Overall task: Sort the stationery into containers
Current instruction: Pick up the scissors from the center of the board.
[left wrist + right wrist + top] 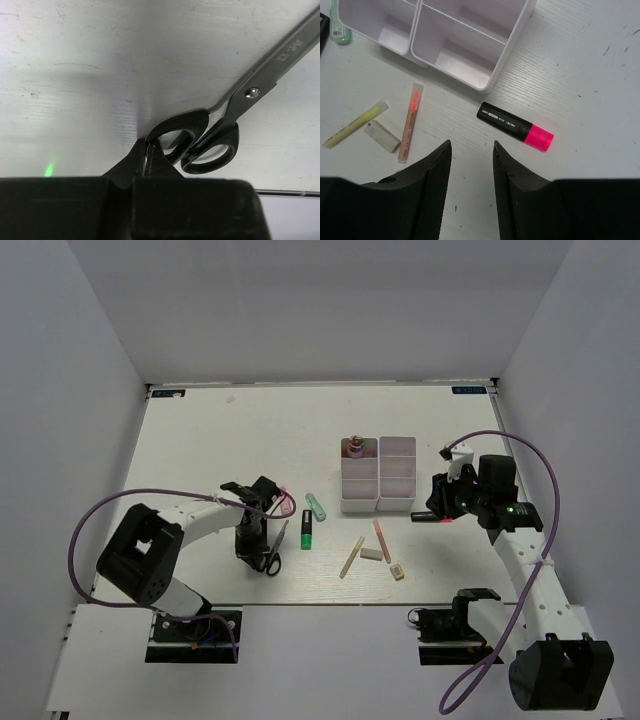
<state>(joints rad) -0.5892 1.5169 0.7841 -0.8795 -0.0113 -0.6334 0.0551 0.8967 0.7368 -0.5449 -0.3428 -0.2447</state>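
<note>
My left gripper point(250, 543) is low on the table, its fingers pinched on the rim of one handle ring of the black-handled scissors point(273, 558). In the left wrist view the gripper point(151, 143) grips the ring, and the scissors point(227, 131) lie flat with blades pointing up right. My right gripper point(438, 504) is open and empty, right of the white containers point(378, 502). In the right wrist view the gripper point(472, 150) hovers just short of the black-pink marker point(515, 126), which lies beside the containers point(490, 80).
Between the arms lie a mint-green marker point(316, 506), a black-green marker point(306, 530), a cream stick point(351, 556), a pink stick point(382, 540), a grey eraser point(371, 554) and a tan eraser point(398, 571). A pink marker point(284, 498) lies by the left arm. A small round object point(353, 448) sits in the far-left bin.
</note>
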